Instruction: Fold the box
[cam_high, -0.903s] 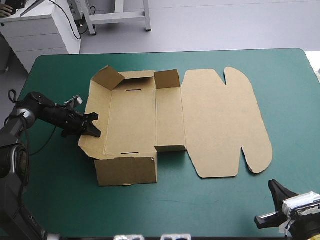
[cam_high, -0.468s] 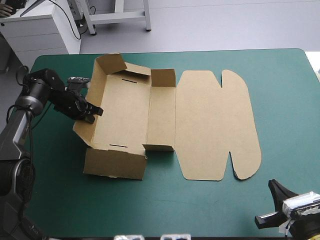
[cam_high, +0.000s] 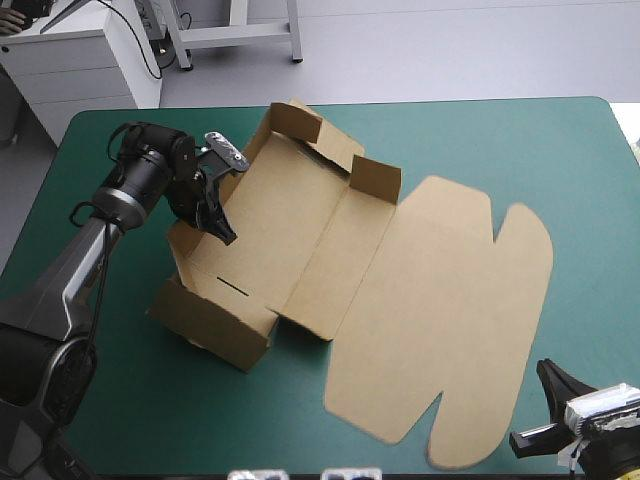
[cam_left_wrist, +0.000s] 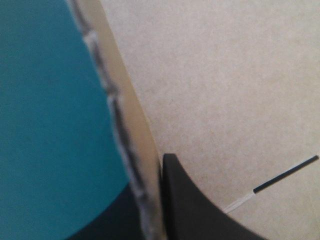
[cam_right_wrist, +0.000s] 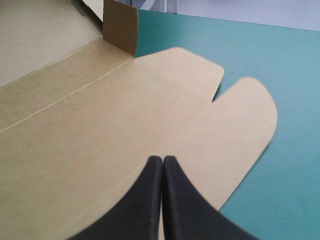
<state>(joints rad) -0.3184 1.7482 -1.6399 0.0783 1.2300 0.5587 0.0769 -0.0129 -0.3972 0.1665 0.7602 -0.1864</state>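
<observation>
Reader: Grip first: what does the left gripper (cam_high: 220, 225) hold?

Legend: Its two black fingers (cam_left_wrist: 200, 210) are pressed together on the box (cam_high: 300, 220), with the upper edge of one long side wall (cam_high: 190, 255) clamped between them. One finger lies inside the box against the brown board. The other lies outside it, over the teal-green table cover (cam_left_wrist: 45, 125).

Reader: What lies around that wall?

Legend: Inside the box, near the inner finger, a thin dark slot (cam_left_wrist: 285, 175) is cut in the board. An end wall (cam_high: 210, 325) stands raised at the near end of the box. A folded flap (cam_high: 300, 120) stands at its far end. A shorter flap (cam_high: 375, 178) stands upright beside that one, on the side away from the clamped wall.

Reader: Where is the box as a whole?

Legend: It is held up by the left gripper over the table cover, about the middle, turned at an angle to the table's edges. The tray part, with its walls up, is the half nearer the left gripper. The lid (cam_high: 440, 310) lies flat and open, spreading from the tray on the side away from that gripper.

Reader: What about the right gripper (cam_right_wrist: 162, 159)?

Legend: Its fingers meet in one pointed arch with nothing between them. It sits just beside the lid's rounded outer edge, on the side of the box opposite the left gripper. The flat lid stretches ahead of it toward the tray.
</observation>
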